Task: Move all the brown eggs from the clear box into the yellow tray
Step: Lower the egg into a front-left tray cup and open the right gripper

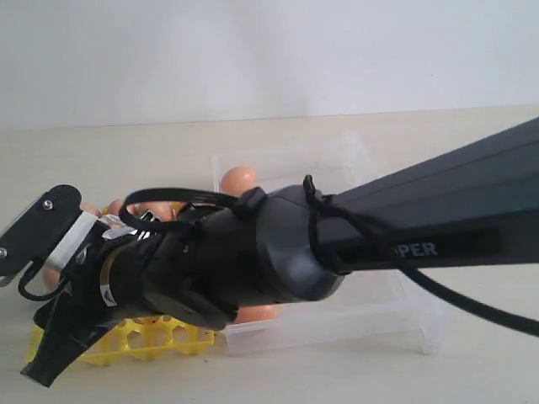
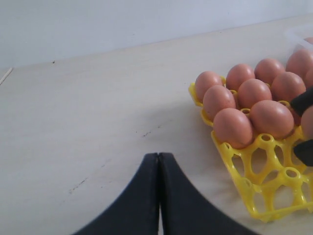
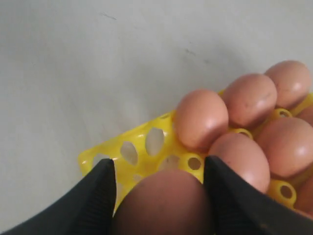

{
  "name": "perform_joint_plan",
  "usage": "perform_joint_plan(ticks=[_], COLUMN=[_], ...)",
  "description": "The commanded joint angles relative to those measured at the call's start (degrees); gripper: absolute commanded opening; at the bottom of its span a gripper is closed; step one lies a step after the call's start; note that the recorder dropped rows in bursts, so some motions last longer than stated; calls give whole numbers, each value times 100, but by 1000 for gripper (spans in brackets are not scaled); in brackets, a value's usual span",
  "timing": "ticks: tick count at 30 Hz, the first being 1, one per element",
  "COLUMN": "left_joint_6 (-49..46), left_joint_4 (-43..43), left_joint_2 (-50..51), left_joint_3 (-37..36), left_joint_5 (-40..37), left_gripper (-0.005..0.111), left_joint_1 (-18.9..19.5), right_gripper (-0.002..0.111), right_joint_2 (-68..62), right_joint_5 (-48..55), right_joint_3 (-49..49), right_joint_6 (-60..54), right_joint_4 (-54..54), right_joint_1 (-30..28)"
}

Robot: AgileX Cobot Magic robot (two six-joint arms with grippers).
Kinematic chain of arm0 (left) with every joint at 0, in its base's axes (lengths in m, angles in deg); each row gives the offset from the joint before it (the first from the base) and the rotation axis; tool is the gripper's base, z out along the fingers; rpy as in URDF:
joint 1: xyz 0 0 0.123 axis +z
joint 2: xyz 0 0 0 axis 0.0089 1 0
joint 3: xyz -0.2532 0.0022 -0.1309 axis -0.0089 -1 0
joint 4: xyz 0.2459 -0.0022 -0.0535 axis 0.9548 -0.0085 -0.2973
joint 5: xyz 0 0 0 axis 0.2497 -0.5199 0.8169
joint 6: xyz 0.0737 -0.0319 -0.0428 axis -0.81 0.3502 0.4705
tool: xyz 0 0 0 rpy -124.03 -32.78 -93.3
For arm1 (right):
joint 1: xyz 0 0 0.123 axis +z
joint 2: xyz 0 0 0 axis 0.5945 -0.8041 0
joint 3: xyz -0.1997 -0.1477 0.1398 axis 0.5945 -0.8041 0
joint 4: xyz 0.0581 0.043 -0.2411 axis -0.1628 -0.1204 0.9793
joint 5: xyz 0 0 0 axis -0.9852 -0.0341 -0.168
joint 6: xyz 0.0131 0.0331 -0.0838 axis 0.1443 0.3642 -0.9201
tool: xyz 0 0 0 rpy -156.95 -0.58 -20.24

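Right arm [image 1: 421, 219]: stretched low; right fingers [image 3: 93, 200] clamp one egg [image 3: 164, 205] between them, smooth, orange-brown; tray [image 3: 142, 137] just below. Left fingers [image 2: 137, 200]: pressed together, empty, table [image 2: 73, 122] beneath.

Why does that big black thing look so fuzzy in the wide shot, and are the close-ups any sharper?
Exterior view: the right arm sits close to the lens, so it looks soft and hides most of the yellow tray. Left wrist view: even light, and the brown eggs look crisp. Right wrist view: the held egg lies dark and blurred in the right gripper.
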Motion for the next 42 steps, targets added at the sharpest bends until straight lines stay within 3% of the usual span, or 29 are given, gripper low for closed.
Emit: perform_joint_plan(ticks=[1, 5, 10, 17, 26, 42], left_joint_6=[23, 23, 23, 23, 23, 23], left_joint_4=[-17, -17, -17, -17, -17, -17], left_joint_2=[-32, -32, -32, -32, -32, -32], left_joint_3=[23, 23, 23, 23, 23, 23], left_joint_5=[35, 35, 35, 35, 35, 35], left_gripper=[0, 0, 0, 0, 0, 0], left_joint_1=[-28, -28, -28, -28, -28, -28], right_gripper=[0, 0, 0, 0, 0, 0], right_joint_2=[84, 29, -380, -950, -1297, -1568], right_joint_5=[1089, 1592, 3076, 4396, 4474, 3569], right_joint_3=[612, 1132, 1891, 3006, 3819, 3847], right_joint_6=[-38, -546, -1583, -1700, -1683, -1683], right_joint_4=[-108, -904, -1951, -2101, -2102, -2173], right_joint_1=[6, 6, 6, 6, 6, 6])
